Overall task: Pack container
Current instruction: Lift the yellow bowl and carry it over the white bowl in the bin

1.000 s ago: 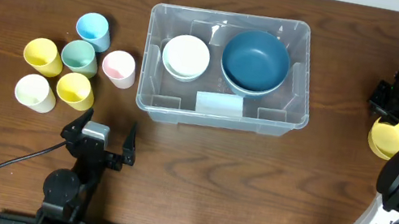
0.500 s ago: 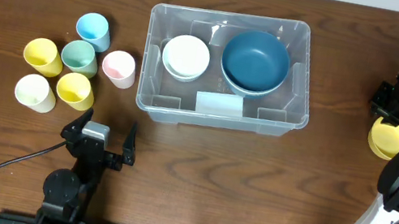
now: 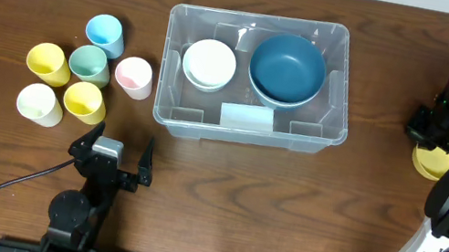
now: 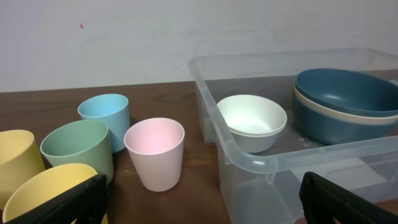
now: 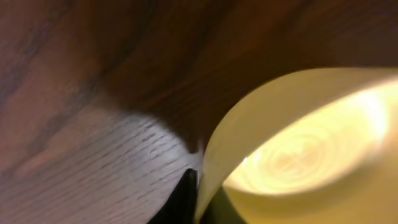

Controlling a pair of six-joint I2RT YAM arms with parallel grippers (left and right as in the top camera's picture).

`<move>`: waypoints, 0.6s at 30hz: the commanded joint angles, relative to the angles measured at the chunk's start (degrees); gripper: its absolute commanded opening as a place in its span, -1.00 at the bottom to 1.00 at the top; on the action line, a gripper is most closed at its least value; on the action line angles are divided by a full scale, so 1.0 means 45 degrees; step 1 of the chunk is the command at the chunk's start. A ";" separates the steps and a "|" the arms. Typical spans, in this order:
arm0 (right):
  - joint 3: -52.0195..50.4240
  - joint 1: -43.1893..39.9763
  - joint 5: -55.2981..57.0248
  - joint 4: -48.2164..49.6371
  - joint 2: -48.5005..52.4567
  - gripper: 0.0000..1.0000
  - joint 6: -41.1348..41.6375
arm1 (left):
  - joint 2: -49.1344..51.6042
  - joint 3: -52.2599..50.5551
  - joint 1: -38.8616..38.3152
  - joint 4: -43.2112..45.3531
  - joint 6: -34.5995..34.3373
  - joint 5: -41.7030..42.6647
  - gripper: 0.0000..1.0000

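Rim pinch needs confirming before lifting: right pincer [image 3: 432, 133] meets the yellow bowl [image 3: 436, 164] right of the container [image 3: 165, 60], clench untellable; left pincer [image 3: 114, 147] rests released.

Clear container [image 3: 245, 122] upright mid-table, holding bowls

No writing can be read in any view.
On the floor of the large clear plastic rectangular container [image 3: 196, 127], close to its near wall, the overhead view shows a pale rectangular patch [image 3: 247, 117]. It may be a label, but it is too small and faint for any letters or numbers to be made out.
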 commanded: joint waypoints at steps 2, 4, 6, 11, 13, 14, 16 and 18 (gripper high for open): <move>-0.0078 -0.0087 -0.0102 0.0000 0.0136 -0.97 0.0005 | -0.0078 -0.0209 0.0068 -0.0461 0.0029 0.0092 0.96; -0.0044 -0.0039 -0.0253 -0.0024 0.0097 -0.97 0.0005 | -0.0078 -0.0209 0.0068 -0.0461 0.0029 0.0092 0.96; 0.0102 0.0000 -0.0384 -0.0160 0.0024 -0.97 0.0000 | -0.0078 -0.0209 0.0068 -0.0461 0.0029 0.0092 0.96; 0.1370 0.0296 -0.0622 -0.1297 -0.0510 -0.98 -0.0005 | -0.0078 -0.0209 0.0068 -0.0461 0.0029 0.0092 0.96; 0.2132 0.0549 -0.0622 -0.1821 -0.0835 -0.97 -0.0010 | -0.0078 -0.0209 0.0068 -0.0461 0.0029 0.0092 0.96; 0.2501 0.0699 -0.0617 -0.2064 -0.0996 -0.97 -0.0044 | -0.0078 -0.0209 0.0068 -0.0461 0.0029 0.0092 0.96; 0.3317 0.1112 -0.0612 -0.2599 -0.1345 -0.97 -0.0219 | -0.0078 -0.0209 0.0068 -0.0461 0.0029 0.0092 0.96; 0.4163 0.1642 -0.0617 -0.3152 -0.1700 -0.97 -0.0325 | -0.0078 -0.0209 0.0068 -0.0461 0.0029 0.0092 0.96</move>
